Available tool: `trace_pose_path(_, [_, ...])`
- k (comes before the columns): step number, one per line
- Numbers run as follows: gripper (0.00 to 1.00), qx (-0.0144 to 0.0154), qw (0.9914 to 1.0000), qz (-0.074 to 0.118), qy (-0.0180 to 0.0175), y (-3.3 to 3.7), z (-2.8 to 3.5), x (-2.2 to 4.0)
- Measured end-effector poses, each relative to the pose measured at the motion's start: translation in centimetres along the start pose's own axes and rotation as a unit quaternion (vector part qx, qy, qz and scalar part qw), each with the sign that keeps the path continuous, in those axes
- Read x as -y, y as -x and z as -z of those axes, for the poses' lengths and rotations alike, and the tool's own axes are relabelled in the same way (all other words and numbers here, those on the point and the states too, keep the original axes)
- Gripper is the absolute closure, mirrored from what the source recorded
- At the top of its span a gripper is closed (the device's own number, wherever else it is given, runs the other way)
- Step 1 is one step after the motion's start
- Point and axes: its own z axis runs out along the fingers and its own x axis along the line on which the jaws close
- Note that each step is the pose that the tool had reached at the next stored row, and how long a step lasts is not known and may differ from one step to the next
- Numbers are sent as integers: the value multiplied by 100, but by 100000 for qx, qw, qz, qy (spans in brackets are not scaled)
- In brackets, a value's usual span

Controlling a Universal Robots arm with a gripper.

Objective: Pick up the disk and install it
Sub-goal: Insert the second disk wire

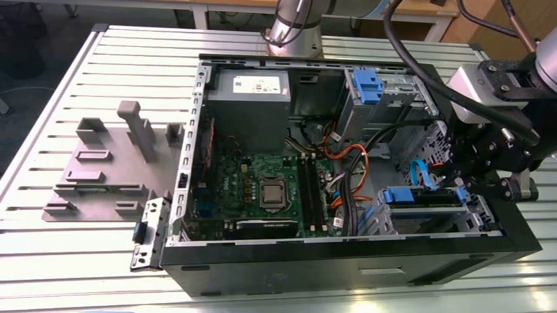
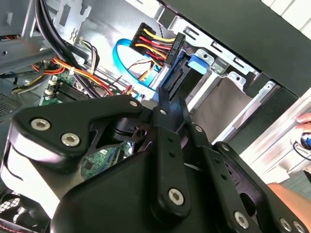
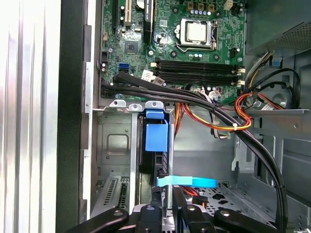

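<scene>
Tool: your black gripper (image 3: pixel 167 206) pinches the blue-framed silver-grey disk (image 3: pixel 156 145).
Disk: it stands in the grey metal cage (image 3: pixel 114 145).

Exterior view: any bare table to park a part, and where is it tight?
Bare slatted table in front of the grey holder stand, left of the case. Crowded: the gripper sits over the drive cage among cables.
</scene>
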Motion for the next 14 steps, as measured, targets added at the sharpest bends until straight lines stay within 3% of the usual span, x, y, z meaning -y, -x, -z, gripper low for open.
trace_pose_path(5, [76, 8, 100000, -1, -1, 12, 61, 1])
trace_pose_path(14, [76, 7, 100000, -3, 0, 93, 47, 13])
